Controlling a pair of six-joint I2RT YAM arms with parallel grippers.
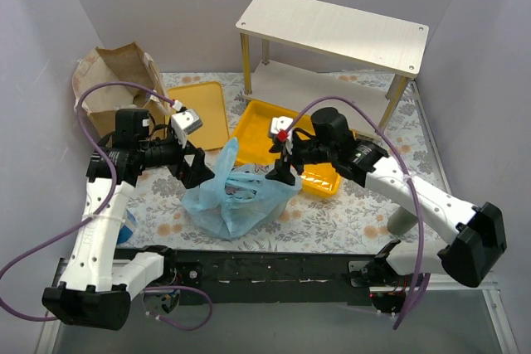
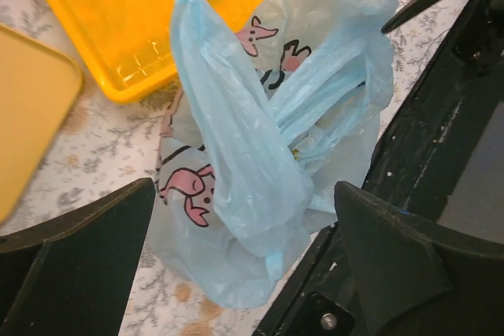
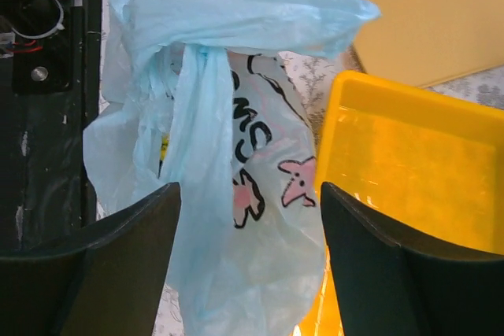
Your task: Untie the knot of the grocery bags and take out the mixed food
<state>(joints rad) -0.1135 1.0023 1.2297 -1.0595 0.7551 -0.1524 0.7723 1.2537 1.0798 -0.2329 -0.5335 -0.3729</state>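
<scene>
Between the left gripper [image 1: 196, 168] and right gripper [image 1: 282, 173]: the light-blue plastic bag [image 1: 236, 203].
Both grippers' jaws stand spread, holding nothing. Each should pinch one handle flap [image 2: 228, 116] high up, just ahead of it, then draw outward gently so the thin film does not tear.
</scene>
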